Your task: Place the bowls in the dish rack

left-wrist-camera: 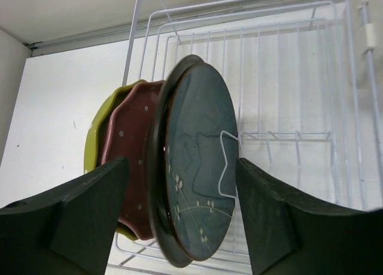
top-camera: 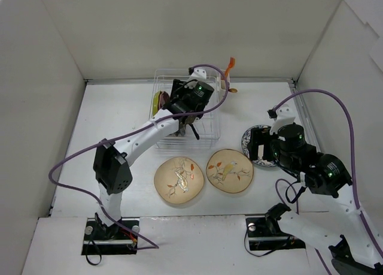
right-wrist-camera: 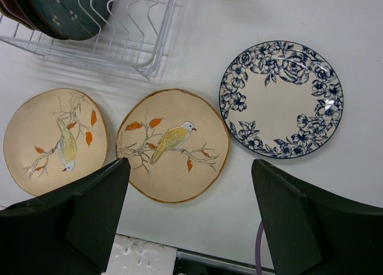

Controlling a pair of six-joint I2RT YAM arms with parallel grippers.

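Note:
Four bowls stand on edge in the white wire dish rack [left-wrist-camera: 287, 77]: lime green [left-wrist-camera: 96, 137], pink with white dots [left-wrist-camera: 131, 143], dark grey and dark teal [left-wrist-camera: 197, 167]. My left gripper [left-wrist-camera: 182, 215] is open over the rack, its fingers [left-wrist-camera: 90, 209] wide on either side of the teal bowl, which rests against a divider. Two cream bird-print bowls [right-wrist-camera: 173, 146] [right-wrist-camera: 57, 140] and a white bowl with a blue floral rim [right-wrist-camera: 281, 98] lie flat on the table. My right gripper [right-wrist-camera: 191, 215] hovers open above the blue floral bowl, holding nothing.
The rack [top-camera: 206, 140] sits at the back of the white table, with an orange utensil [top-camera: 230, 64] in a cup at its far right corner. White walls enclose the table on three sides. The left arm [top-camera: 143, 134] stretches diagonally over the table's left half.

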